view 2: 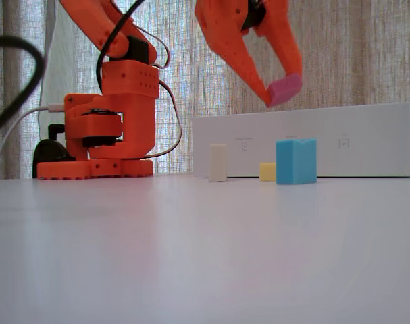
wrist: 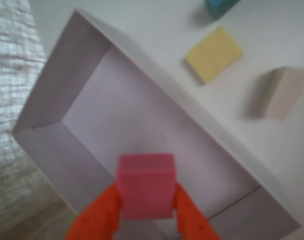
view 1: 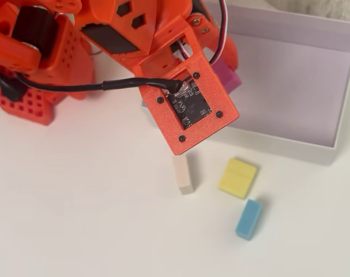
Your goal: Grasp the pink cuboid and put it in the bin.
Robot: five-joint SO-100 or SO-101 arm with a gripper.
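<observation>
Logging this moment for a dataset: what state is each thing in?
gripper: shut on the pink cuboid, raised.
pink cuboid: held in the air over the bin.
bin: open, nothing lying inside.
yellow block: lying flat on the table.
cream block: on the table, outside the bin.
blue block: on the table, outside the bin.

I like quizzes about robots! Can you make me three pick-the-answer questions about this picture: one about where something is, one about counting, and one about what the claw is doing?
1. Where is the pink cuboid?
A. on the table
B. held up over the bin
C. beside the yellow block

2. How many blocks sit on the table?
A. one
B. three
C. five

3. The gripper is:
A. wide open
B. out of sight
C. shut on the pink cuboid

Answers:
1. B, the wrist view shows the bin floor beneath it.
2. B, cream block, yellow block and blue block.
3. C, both fingers press its sides.
</observation>
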